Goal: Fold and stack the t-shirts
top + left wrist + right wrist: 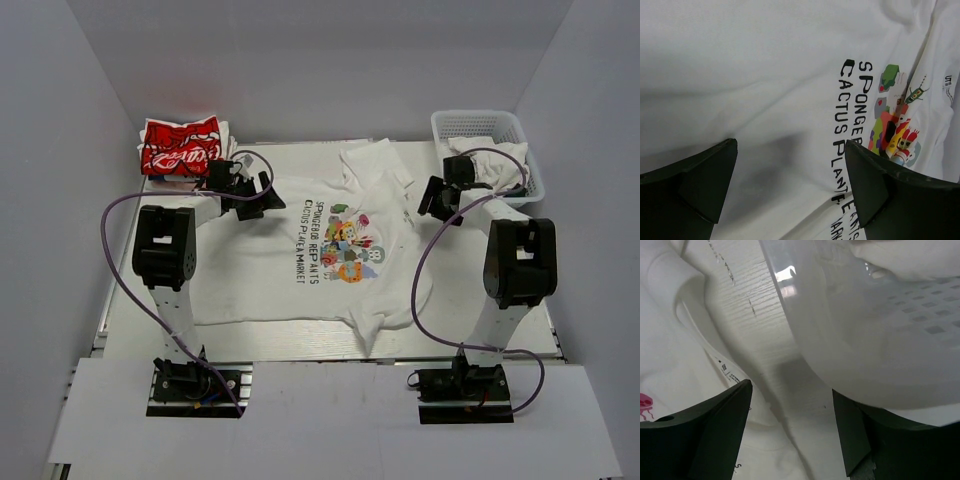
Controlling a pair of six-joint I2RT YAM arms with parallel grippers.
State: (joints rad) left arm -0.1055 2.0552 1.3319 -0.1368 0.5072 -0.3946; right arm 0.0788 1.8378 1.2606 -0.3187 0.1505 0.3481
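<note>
A large white t-shirt point(300, 280) with a colourful cartoon print and dark lettering lies spread face up across the middle of the table. A folded red t-shirt point(180, 147) with white script sits at the back left on other folded pale cloth. My left gripper point(262, 195) hangs open just above the white shirt's left side; in the left wrist view its jaws point(790, 185) are wide apart over plain cloth point(765, 75) beside the lettering point(850, 115). My right gripper point(433, 200) is open at the shirt's right edge, with nothing between its fingers point(792, 425).
A white plastic basket point(480, 125) with white cloth in it stands at the back right, close to the right gripper. In the right wrist view its wall point(865, 340) fills the upper right, and bare table point(750, 305) shows between it and the shirt point(670, 340). Grey walls enclose the table.
</note>
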